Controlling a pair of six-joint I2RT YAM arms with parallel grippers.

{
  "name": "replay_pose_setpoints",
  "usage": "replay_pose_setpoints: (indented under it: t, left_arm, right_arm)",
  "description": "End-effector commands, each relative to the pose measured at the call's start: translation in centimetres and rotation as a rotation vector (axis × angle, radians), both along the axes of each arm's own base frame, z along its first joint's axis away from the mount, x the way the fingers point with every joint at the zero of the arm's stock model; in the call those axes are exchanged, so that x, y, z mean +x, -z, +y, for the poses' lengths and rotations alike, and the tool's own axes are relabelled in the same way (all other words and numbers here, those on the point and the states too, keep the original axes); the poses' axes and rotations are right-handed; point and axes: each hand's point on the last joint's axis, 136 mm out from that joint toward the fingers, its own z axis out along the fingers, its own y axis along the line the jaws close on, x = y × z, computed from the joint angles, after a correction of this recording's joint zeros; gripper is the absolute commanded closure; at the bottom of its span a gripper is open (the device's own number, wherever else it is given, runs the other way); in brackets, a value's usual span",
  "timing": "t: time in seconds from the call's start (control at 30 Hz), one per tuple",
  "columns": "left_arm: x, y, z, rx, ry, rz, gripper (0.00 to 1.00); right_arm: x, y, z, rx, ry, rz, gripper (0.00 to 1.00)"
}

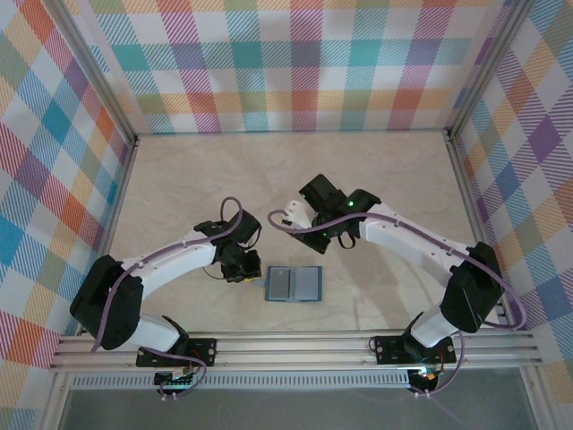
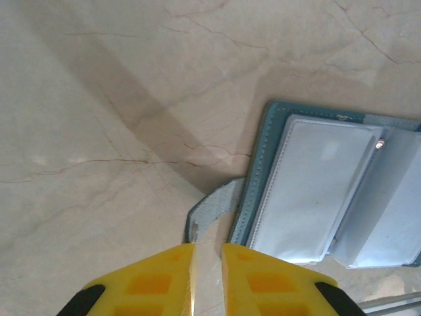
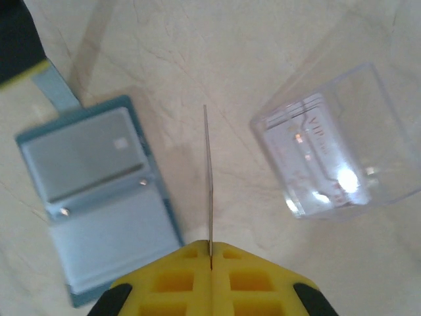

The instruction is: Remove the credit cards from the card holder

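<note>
Card holder: the teal card holder (image 1: 294, 284) lies opened flat on the worktop (image 1: 385, 170), close to the near edge and about midway between the left and right edges; its grey-blue inside faces up.
Pockets: a pale card (image 2: 316, 184) sits in the half of the holder nearer the left edge, behind a see-through pocket.
Strap: a short teal strap (image 2: 209, 207) curls out from the holder's left side and runs to below the tips of the left hand.
Left hand: the left hand (image 2: 208, 249) sits low over the worktop just left of the holder, its yellow fingers (image 2: 154, 280) narrow with a slim gap between them. They do not pinch the strap end.
Right hand: the right hand (image 3: 210, 247) hangs above the worktop on the far side of the holder, its fingers pressed together on a thin card (image 3: 208, 178) seen edge-on, standing straight out from the tips. The card's colour cannot be told from this angle.
Clear box: a clear plastic box (image 3: 342, 131) stands on the worktop beside the held card, apart from the holder, and faint lettering shows through its walls.
Spacing: the held card is between the holder and the clear box, touching neither.
</note>
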Motion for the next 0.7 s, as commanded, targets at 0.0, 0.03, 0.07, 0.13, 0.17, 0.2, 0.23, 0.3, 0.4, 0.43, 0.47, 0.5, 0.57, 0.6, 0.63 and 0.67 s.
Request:
replay_pose_setpoints:
  t: [0.0, 0.03, 0.07, 0.13, 0.17, 0.2, 0.23, 0.3, 0.4, 0.43, 0.47, 0.5, 0.57, 0.6, 0.63, 0.67]
  left_arm:
    - [-0.4, -0.2, 0.9, -0.009, -0.008, 0.003, 0.81]
    - [-0.4, -0.2, 1.0, -0.012, -0.011, 0.002, 0.81]
    - [-0.4, -0.1, 1.1, -0.013, -0.014, 0.002, 0.81]
    - [-0.4, -0.1, 1.4, -0.018, -0.021, 0.001, 0.81]
    - [-0.4, 0.0, 1.6, -0.017, -0.024, 0.004, 0.81]
    - [-0.4, 0.1, 1.7, -0.017, -0.027, 0.008, 0.81]
    - [-0.4, 0.1, 1.8, -0.021, -0.03, 0.009, 0.81]
    - [-0.3, 0.1, 1.9, -0.023, -0.034, 0.009, 0.81]
    - [-0.2, 0.2, 1.9, -0.031, -0.038, 0.011, 0.8]
    - [-0.2, 0.2, 1.8, -0.037, -0.039, 0.013, 0.8]
    - [-0.2, 0.2, 1.7, -0.04, -0.039, 0.015, 0.8]
    - [-0.2, 0.3, 1.7, -0.042, -0.041, 0.018, 0.8]
    - [-0.2, 0.4, 1.8, -0.043, -0.043, 0.018, 0.8]
    - [-0.3, 0.6, 1.8, -0.041, -0.044, 0.02, 0.8]
    - [-0.3, 0.6, 1.9, -0.04, -0.044, 0.021, 0.8]
    - [-0.4, 0.8, 2.0, -0.037, -0.044, 0.027, 0.8]
  right_arm:
    - [1.8, -0.9, -1.4, -0.126, -0.177, -0.08, 1.0]
    - [2.4, -1.2, -1.4, -0.138, -0.192, -0.092, 1.0]
    - [3.0, -1.4, -1.5, -0.15, -0.205, -0.106, 1.0]
    - [4.1, -1.6, -1.5, -0.166, -0.232, -0.122, 1.0]
    - [4.7, -1.7, -1.5, -0.173, -0.24, -0.126, 1.0]
    - [5.3, -1.9, -1.5, -0.174, -0.241, -0.129, 1.0]
    - [5.9, -1.8, -1.5, -0.179, -0.245, -0.124, 1.0]
    - [7.0, -1.5, -1.6, -0.194, -0.251, -0.111, 1.0]
    - [8.6, -0.9, -1.5, -0.216, -0.263, -0.093, 1.0]
    - [9.2, -0.6, -1.5, -0.226, -0.269, -0.083, 1.0]
    - [9.4, -0.3, -1.5, -0.235, -0.276, -0.072, 1.0]
    - [9.7, -0.2, -1.4, -0.24, -0.283, -0.061, 1.0]
    - [10.4, 0.5, -1.2, -0.244, -0.289, -0.037, 1.0]
    - [10.8, 0.9, -1.1, -0.25, -0.292, -0.029, 1.0]
    - [11.2, 1.3, -1.0, -0.259, -0.291, -0.022, 1.0]
    - [11.5, 1.6, -1.0, -0.266, -0.293, -0.02, 1.0]
